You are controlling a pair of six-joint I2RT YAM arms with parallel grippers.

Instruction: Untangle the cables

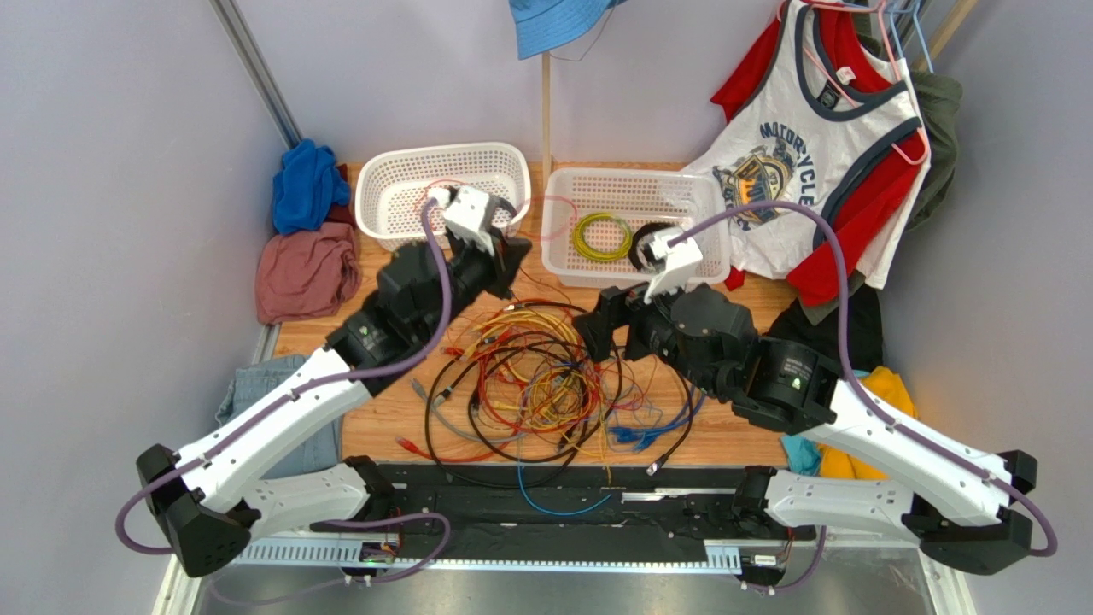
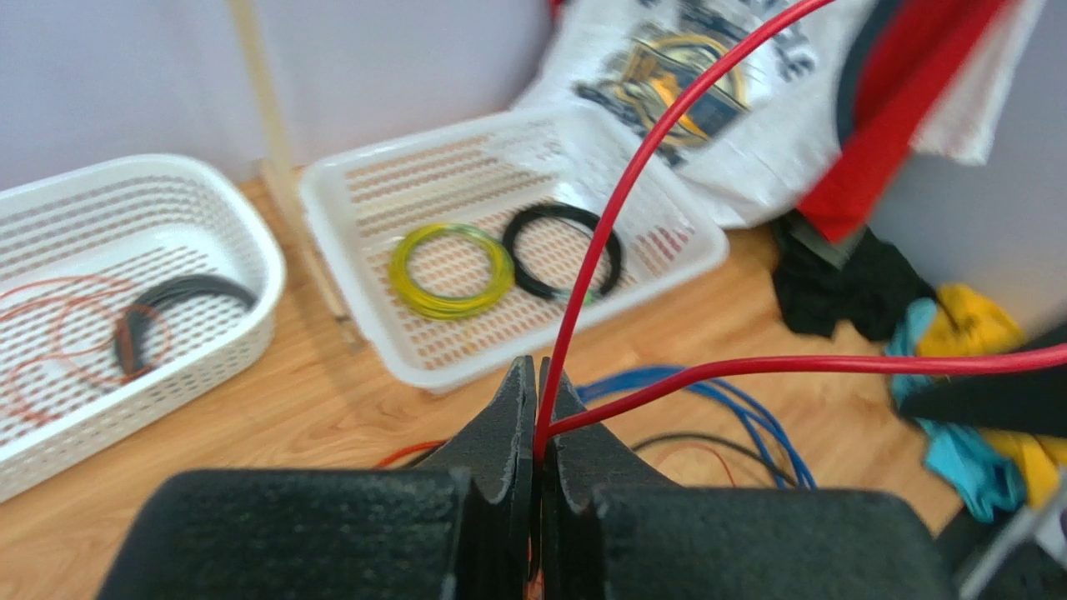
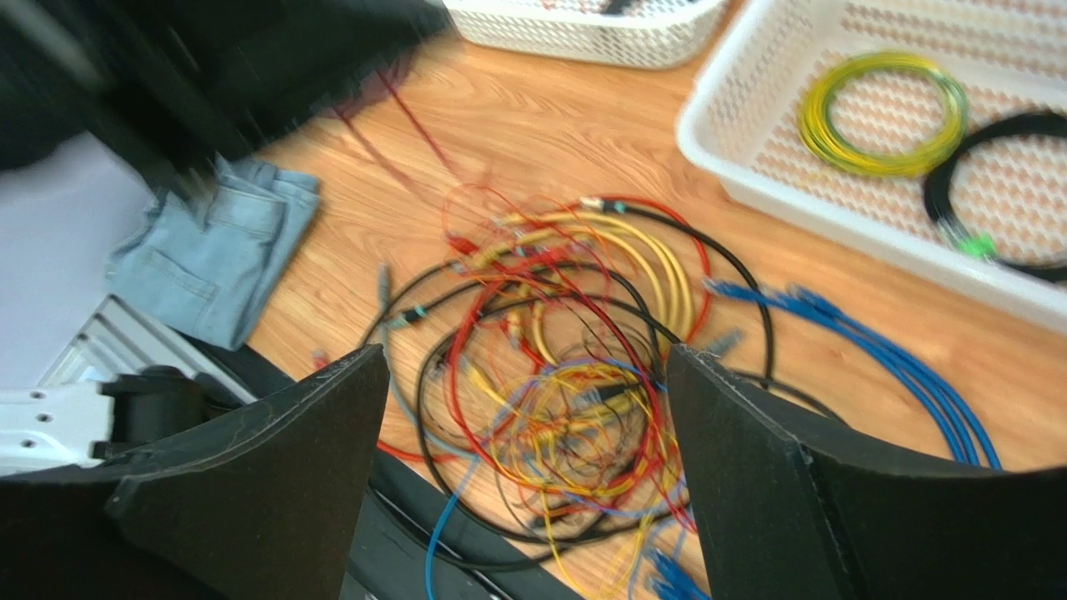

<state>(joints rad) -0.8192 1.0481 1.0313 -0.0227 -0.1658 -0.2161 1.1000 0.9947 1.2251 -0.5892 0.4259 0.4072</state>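
Note:
The cables point(image 1: 539, 378) lie in a loose tangle of black, red, orange, yellow and blue cords on the wooden table between my arms. My left gripper point(image 1: 509, 254) is raised beside the left basket. In the left wrist view it point(image 2: 539, 398) is shut on a red cable point(image 2: 601, 250), whose two strands rise up and to the right from the jaws. My right gripper point(image 1: 593, 327) hangs over the tangle's right side. In the right wrist view it point(image 3: 526, 356) is open and empty, with the tangle point(image 3: 564, 375) below it. Blue cables point(image 3: 877, 350) trail to the right.
Two white baskets stand at the back. The left one point(image 1: 385, 173) holds thin orange and black cord. The right one point(image 1: 554, 218) holds a yellow-green ring point(image 1: 601, 235) and a black ring point(image 1: 648, 244). Clothes lie at left point(image 1: 305, 272) and right point(image 1: 808, 154); jeans point(image 3: 213, 263) lie near the left front.

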